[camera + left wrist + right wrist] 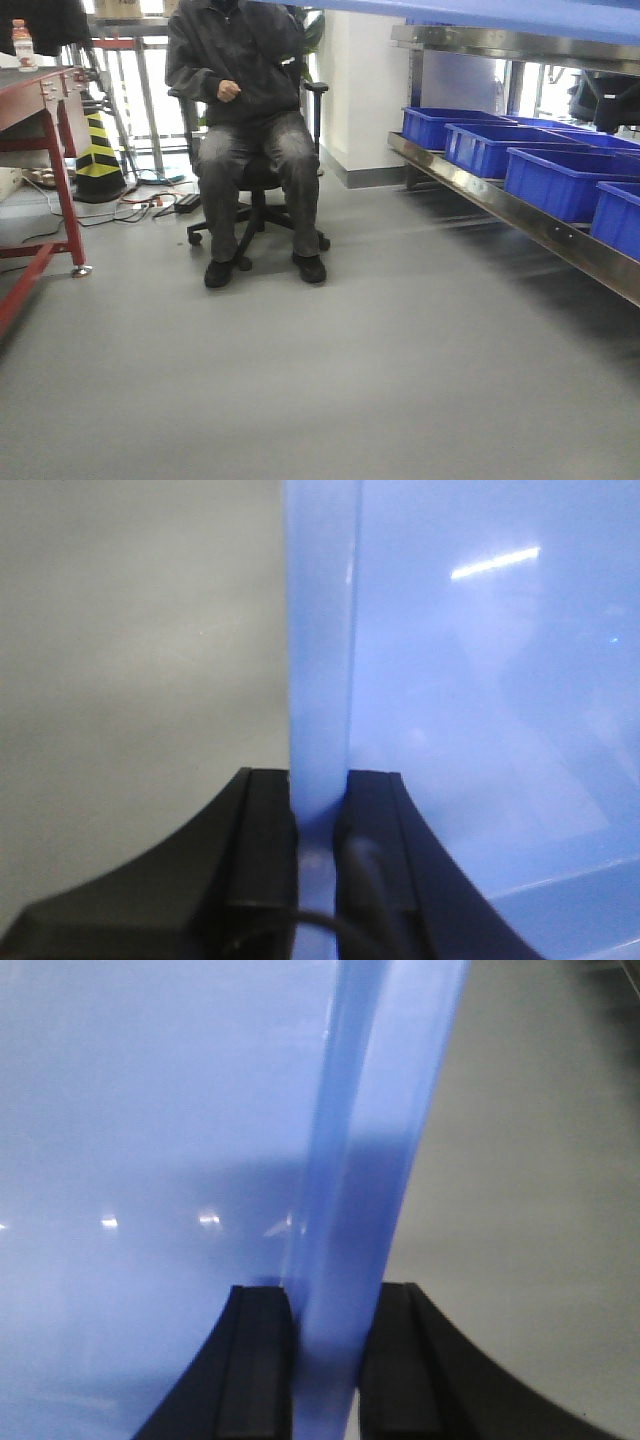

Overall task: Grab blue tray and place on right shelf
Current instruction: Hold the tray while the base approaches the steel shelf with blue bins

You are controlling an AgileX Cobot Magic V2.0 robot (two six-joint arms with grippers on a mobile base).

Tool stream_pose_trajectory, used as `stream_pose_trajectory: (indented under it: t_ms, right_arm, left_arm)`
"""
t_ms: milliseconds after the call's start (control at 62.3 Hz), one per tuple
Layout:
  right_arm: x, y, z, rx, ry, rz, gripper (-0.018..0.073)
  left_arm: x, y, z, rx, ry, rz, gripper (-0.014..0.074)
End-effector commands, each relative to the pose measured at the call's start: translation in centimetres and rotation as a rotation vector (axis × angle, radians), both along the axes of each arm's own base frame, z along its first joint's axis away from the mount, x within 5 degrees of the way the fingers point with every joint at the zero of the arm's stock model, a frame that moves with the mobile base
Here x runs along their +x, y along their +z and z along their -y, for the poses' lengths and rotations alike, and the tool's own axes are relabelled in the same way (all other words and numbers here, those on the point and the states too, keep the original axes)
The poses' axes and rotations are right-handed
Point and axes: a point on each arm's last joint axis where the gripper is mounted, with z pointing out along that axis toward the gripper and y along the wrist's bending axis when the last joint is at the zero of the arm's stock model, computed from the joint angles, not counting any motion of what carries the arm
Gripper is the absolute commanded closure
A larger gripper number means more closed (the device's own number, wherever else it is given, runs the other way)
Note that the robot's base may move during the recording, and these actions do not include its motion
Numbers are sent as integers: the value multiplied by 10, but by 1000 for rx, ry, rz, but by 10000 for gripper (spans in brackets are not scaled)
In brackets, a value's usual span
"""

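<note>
Both pincers clamped on the shallow light-blue glossy plastic tray [480, 680], with the shiny stainless-steel rack shelf [520, 215] off at my 3 o'clock.

Only the front camera shows me the room. The tray is a blue band along the top edge from 12 to 2 o'clock, above the steel rack and its deep dark-blue plastic bins [560, 180], and a seated person in dark clothes [250, 100] is at 11 o'clock. Only the wrist cameras show the grips. My left gripper [318, 785] is closed to a narrow gap, with both black fingers pressed on the tray's flared rim. My right gripper [327, 1295] pinches the opposite rim the same way, and there is grey floor beyond each edge.
</note>
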Motion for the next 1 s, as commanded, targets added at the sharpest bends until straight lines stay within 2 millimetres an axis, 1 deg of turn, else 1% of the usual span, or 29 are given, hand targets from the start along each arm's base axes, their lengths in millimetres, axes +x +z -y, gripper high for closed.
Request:
stream_pose_trajectory:
  t_ms: [0,305,578,787,980]
  right_arm:
    - [-7,27,2,26,25,171,501]
    - [-24,37,9,47,24,226,501]
    - [-24,38,9,47,23,227,501]
    - [-24,38,9,47,23,227,501]
    - [-24,38,9,47,23,227,501]
  left_arm:
    - [-7,19,-2,-68,-23,85,645]
    - [-9,19,0,-95,-35,63,645]
    - [-13,19,5,-117,-59,44,645]
    - [-21,17,18,-89,-117,61,645]
    - [-28,12,36,-21,-180,95,645]
